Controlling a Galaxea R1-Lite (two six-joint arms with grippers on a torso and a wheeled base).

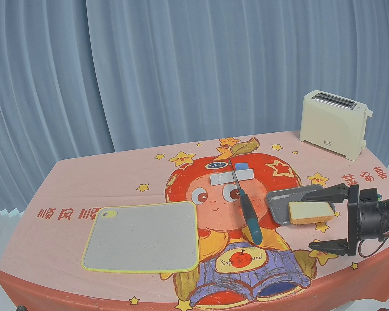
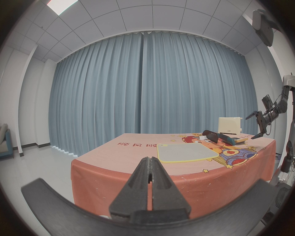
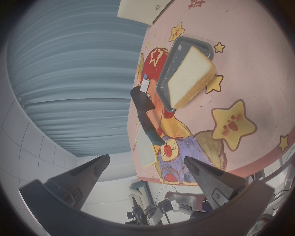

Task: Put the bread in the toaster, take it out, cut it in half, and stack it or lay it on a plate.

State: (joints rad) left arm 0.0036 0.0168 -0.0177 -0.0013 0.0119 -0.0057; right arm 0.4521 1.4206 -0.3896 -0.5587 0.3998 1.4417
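At the frame's lower right, the right hand [image 1: 310, 221] hangs spread just short of the bread [image 1: 311, 211] on its grey plate [image 1: 276, 203], apparently lined up to grasp it for the toaster [image 1: 333, 123].

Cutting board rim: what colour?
Yellow-green rim; the cutting board itself is pale grey. Clearest in the head view.

Right end effector [image 1: 307, 222] fingers spread wide, held sideways; left end effector [image 2: 150, 161] fingers pressed together.
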